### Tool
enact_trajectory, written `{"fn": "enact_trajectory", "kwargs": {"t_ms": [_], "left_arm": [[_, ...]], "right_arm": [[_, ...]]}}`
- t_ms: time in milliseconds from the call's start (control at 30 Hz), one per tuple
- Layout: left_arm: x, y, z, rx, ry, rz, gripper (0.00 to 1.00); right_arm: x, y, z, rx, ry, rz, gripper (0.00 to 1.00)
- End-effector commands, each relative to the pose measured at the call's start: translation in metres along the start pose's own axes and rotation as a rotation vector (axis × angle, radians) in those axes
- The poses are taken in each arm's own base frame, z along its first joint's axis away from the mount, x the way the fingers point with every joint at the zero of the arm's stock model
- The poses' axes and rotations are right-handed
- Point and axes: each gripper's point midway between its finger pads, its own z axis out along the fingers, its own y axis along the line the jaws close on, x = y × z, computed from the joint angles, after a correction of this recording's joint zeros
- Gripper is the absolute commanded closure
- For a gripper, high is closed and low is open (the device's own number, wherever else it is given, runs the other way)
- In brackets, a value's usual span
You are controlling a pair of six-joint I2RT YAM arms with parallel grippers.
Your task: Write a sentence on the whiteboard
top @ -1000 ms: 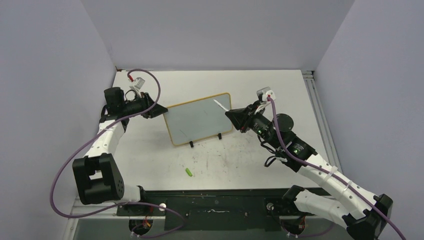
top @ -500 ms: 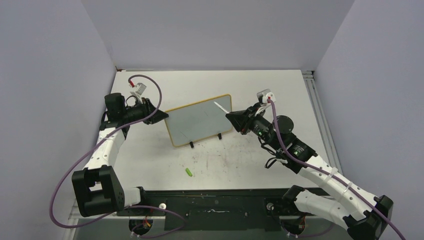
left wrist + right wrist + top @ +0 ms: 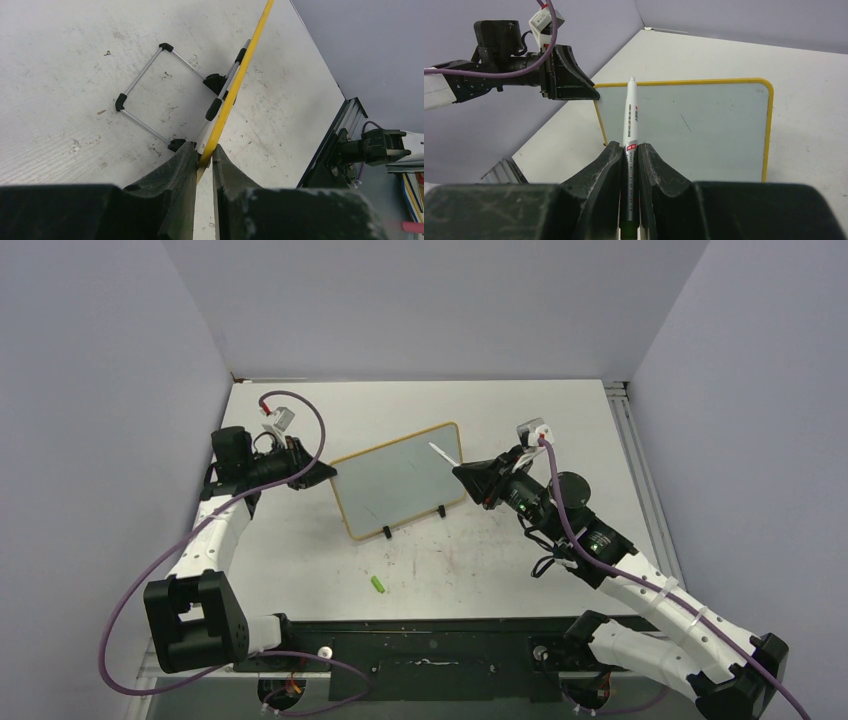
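The left arm has moved a little toward the front since a moment ago, and the whiteboard (image 3: 400,480) has turned a tiny bit on the table (image 3: 560,420). The right arm has hardly moved.

Now the left gripper (image 3: 322,473) is pinching the board's left edge. Up close, its two black fingers (image 3: 175,175) are squeezed on the thin yellow frame (image 3: 235,80). Behind the board I see its wire stand (image 3: 145,100) resting on the table.

The whiteboard stands up on its small black feet (image 3: 388,533) in the middle of the table, between the two arms.

The right gripper (image 3: 462,472) is closed tight around a white marker (image 3: 630,115). The marker points at the top right part of the board. I cannot tell if the tip touches it.

Two short thin strokes show on the white face.

A small green cap (image 3: 378,584) lies on the table, in front of the board and apart from it.
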Motion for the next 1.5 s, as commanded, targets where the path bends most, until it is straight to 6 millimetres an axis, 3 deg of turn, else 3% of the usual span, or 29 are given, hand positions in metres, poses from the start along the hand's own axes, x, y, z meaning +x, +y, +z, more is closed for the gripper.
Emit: {"fn": "enact_trajectory", "kwargs": {"t_ms": [0,200,567,800,867,933,1100,1267,1467], "left_arm": [[0.005,-0.003,-0.002,-0.010,0.012,-0.011,0.91],[0.019,0.000,-0.001,-0.029,0.050,-0.060,0.93],[0.041,-0.012,0.001,-0.035,0.094,-0.090,0.94],[0.042,-0.015,0.002,-0.036,0.099,-0.097,0.94],[0.041,-0.015,0.001,-0.044,0.098,-0.099,0.87],[0.039,-0.015,0.001,-0.042,0.096,-0.101,0.74],[0.032,-0.018,-0.002,-0.040,0.074,-0.075,0.58],[0.020,-0.019,-0.005,-0.049,0.044,-0.023,0.47],[0.005,-0.018,-0.006,-0.065,0.013,0.028,0.44]], "right_arm": [[-0.012,0.004,-0.003,-0.016,-0.048,0.012,0.95],[-0.011,0.003,-0.004,-0.013,-0.048,0.015,0.95],[-0.007,0.000,-0.005,-0.001,-0.041,0.022,0.95],[-0.005,-0.001,-0.002,0.004,-0.032,0.024,0.95],[-0.005,-0.001,-0.001,0.003,-0.031,0.025,0.95],[-0.004,-0.001,0.000,0.004,-0.029,0.027,0.95],[-0.002,0.001,0.000,-0.013,-0.020,0.012,0.95],[0.003,0.002,0.001,-0.026,0.000,-0.024,0.95],[0.007,0.003,0.005,-0.040,0.032,-0.063,0.95]]}}
